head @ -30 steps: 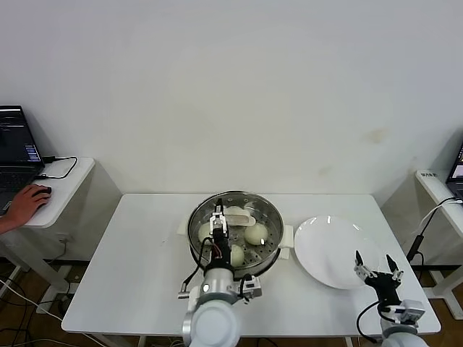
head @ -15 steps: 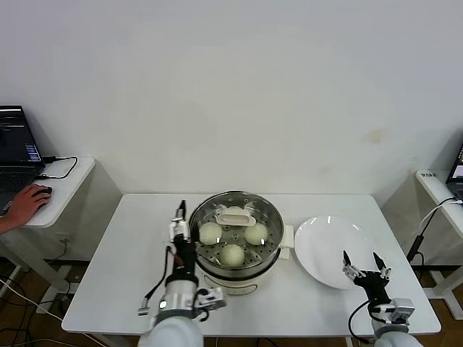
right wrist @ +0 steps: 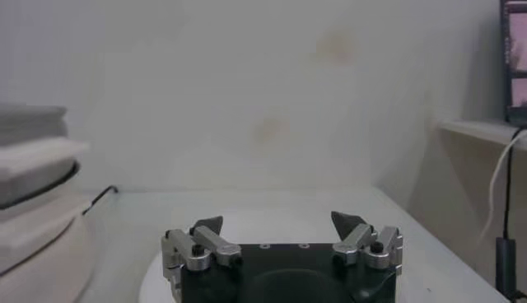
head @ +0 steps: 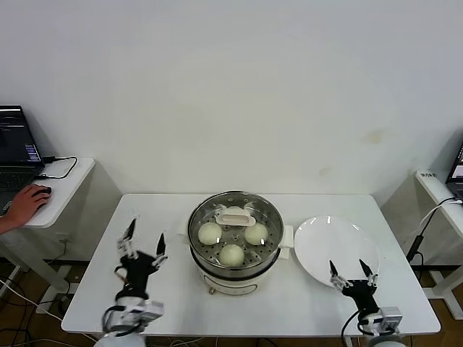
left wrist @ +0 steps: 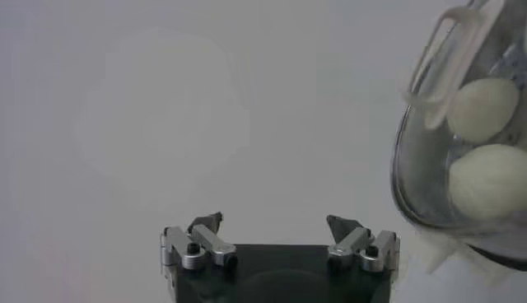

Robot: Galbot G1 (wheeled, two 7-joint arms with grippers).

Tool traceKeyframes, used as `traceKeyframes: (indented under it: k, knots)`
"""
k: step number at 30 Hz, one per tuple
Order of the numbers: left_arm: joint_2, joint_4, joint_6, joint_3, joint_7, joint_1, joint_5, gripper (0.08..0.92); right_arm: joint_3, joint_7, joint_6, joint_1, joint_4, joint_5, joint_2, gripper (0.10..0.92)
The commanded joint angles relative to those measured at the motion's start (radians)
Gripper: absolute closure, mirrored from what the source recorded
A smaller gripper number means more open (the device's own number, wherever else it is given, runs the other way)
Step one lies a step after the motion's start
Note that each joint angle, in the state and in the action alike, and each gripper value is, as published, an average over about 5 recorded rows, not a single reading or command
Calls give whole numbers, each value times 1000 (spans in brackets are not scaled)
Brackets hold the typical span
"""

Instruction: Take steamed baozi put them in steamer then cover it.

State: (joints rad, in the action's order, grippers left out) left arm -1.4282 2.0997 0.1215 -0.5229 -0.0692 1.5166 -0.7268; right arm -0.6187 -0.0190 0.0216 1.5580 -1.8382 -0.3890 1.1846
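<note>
The steamer (head: 217, 276) stands mid-table with the glass cover (head: 202, 214) on it, its cream handle (head: 234, 215) on top. Through the glass I see three baozi (head: 232, 254) on the perforated tray; a fourth is hidden under the handle. My left gripper (head: 142, 246) is open and empty, high over the table's front left, left of the steamer. In the left wrist view the left gripper (left wrist: 275, 226) has the covered steamer (left wrist: 412, 206) and two baozi (left wrist: 482, 109) off to one side. My right gripper (head: 351, 273) is open and empty at the front right, also seen in the right wrist view (right wrist: 278, 223).
An empty white plate (head: 318, 246) lies right of the steamer, just behind my right gripper. A side table with a laptop (head: 16, 153) and a person's hand (head: 24, 202) stands far left. Another side table (head: 441, 186) stands far right.
My left gripper has drawn back from over the steamer to the front left, open. The cover's handle stays on the steamer. My right gripper has shifted slightly left.
</note>
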Motion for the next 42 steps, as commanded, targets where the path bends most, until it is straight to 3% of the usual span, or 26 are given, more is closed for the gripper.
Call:
traceKeyframes:
  k: [1, 8, 21, 42]
  knots:
    - [7, -129, -190, -201, 6, 118, 591, 177, 10, 13, -61, 26, -59, 35, 14, 202]
    - [-16, -141, -180, -176, 41, 154, 588, 177, -10, 33, -132, 13, -79, 52, 37, 203]
    - [-18, -135, -187, -171, 33, 172, 590, 177, -31, 22, -52, 6, -42, 96, 63, 202]
    - [-6, -113, -175, -130, 59, 189, 586, 177, -16, 31, -110, 35, -69, 121, 44, 202]
